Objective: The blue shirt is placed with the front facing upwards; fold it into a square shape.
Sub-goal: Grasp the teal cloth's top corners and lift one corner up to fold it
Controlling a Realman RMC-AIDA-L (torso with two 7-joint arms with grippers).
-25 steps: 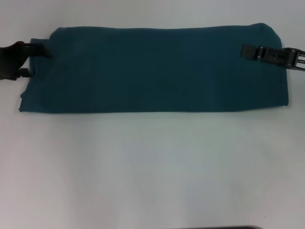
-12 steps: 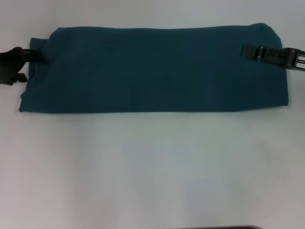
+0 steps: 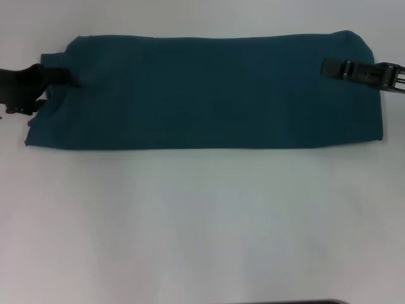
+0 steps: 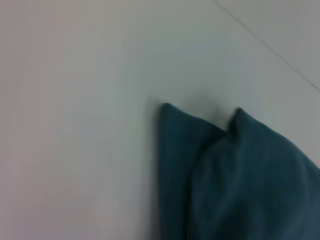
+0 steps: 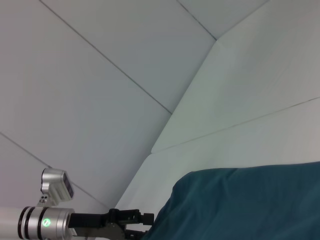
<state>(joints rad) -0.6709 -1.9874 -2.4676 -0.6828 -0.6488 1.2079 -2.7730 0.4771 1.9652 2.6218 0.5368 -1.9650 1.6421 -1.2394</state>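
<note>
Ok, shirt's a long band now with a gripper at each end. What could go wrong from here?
The left gripper sits at the rumpled end of the blue shirt, where two corners poke out; it may catch only one layer. The right gripper lies over the right end's edge, so an uneven lift could skew the fold.

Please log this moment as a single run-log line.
blue shirt: long band, lettering hidden | left end effector: over left end | right end effector: over right end | table: white
</note>
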